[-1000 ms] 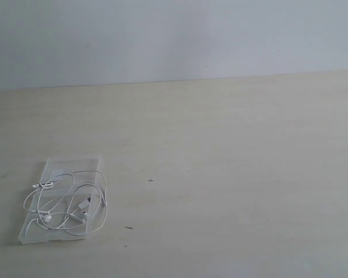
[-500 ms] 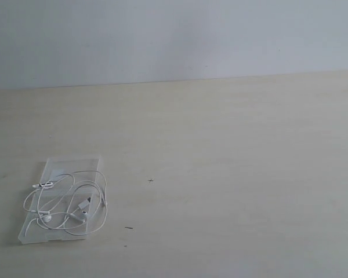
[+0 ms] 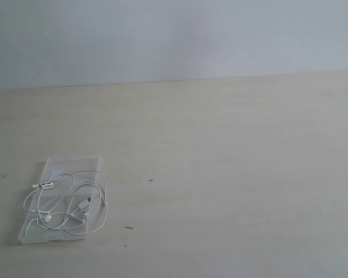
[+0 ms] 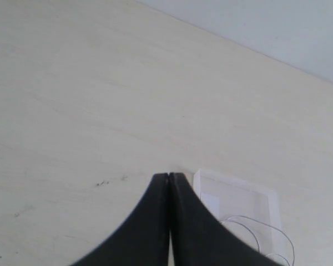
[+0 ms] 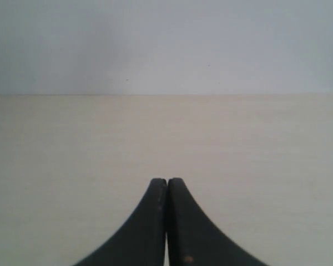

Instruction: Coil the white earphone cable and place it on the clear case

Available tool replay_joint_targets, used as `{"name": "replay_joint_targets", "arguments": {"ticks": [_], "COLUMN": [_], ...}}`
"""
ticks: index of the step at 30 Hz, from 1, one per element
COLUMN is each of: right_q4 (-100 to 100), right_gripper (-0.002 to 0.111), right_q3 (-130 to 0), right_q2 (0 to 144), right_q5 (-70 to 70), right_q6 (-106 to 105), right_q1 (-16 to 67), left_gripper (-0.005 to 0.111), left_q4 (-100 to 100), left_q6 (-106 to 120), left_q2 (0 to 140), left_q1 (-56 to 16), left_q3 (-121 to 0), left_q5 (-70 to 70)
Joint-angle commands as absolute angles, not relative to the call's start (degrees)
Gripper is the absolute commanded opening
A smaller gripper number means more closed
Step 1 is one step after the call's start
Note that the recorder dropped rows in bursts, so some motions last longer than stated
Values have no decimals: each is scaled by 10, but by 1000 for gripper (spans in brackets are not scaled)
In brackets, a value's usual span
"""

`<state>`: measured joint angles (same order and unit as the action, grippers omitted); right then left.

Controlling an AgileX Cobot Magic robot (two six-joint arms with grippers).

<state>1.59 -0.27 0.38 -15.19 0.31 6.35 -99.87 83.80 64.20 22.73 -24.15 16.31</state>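
Exterior view: case (image 3: 75, 164) lies flat on the table (image 3: 232, 174) at about 8 o'clock of the frame. The cable (image 3: 66, 204) rests on it in loose loops, with the earbuds apart in the lower part of the coil and the remote at its upper-left edge. Loops at 3 and 9 o'clock of the coil appear to spill slightly past the case's long edges. No arm or gripper appears in this view.

Left gripper (image 4: 169, 176): jaws pressed together, nothing between them. Right gripper (image 5: 167, 180): likewise clenched and empty.

Judgement: the coil sits where the task wants it, so neither gripper has anything left to grip. Closed, clear-of-the-work jaws fit a finished placement. The loose overhang is the only doubt, since thin wire like this may spring wider.

View differences: the left wrist camera picks up one end of the case (image 4: 238, 191), a pale square sticker (image 4: 211, 200) and a short arc of cable (image 4: 261, 227), all near the jaw tips but apart from them. The sticker is not discernible in the exterior view. The right wrist camera shows only bare table and wall (image 5: 166, 44), so that arm points away from the work. Only the exterior view shows the whole coil.
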Motion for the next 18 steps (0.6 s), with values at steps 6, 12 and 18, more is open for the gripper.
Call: {"name": "replay_joint_targets", "arguments": {"ticks": [6,12,18], "right_q4": [16,16,16], "right_gripper": [0,0,0], "right_q3": [0,0,0], "right_q2": [0,0,0], "right_q5": [-150,-150,-150], "right_q6": [3,3,3], "right_q1": [60,60,60], "left_gripper": [0,0,0], "left_q4": [-999,-999,-999], "left_q6": [838,839,895], "left_q2": [595,407,234], "left_q1": [228,228,228], "left_q3": [-238,-238,-244], "left_q5": [149,103,96]}}
